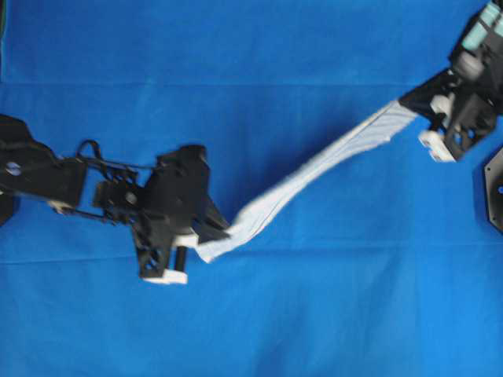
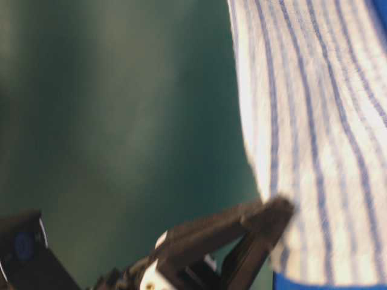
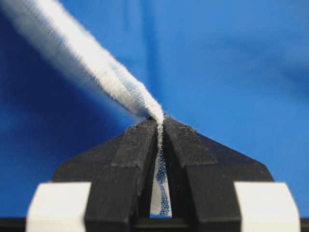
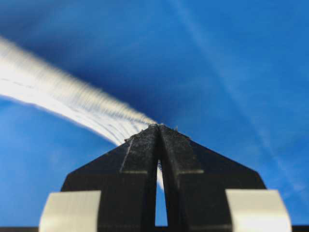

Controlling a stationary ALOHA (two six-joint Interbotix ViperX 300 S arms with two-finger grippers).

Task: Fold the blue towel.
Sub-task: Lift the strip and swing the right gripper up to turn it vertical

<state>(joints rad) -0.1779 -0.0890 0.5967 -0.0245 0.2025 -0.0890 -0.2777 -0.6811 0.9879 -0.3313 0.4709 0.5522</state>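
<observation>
While both grippers are hanging over the blue table cover, the left gripper and right gripper are each pinching an end of the striped towel, stretching it between them.

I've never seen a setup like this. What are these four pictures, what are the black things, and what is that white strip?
Two robot arms work over a blue table covering. One picture looks down from above, one from table level, and two come from cameras on the wrists. The black pincers are grippers. The left gripper and the right gripper are each shut on one end of the blue towel, a white cloth with thin blue stripes, so it hangs stretched between them. The wrist views show the fingers pinching the cloth.
</observation>
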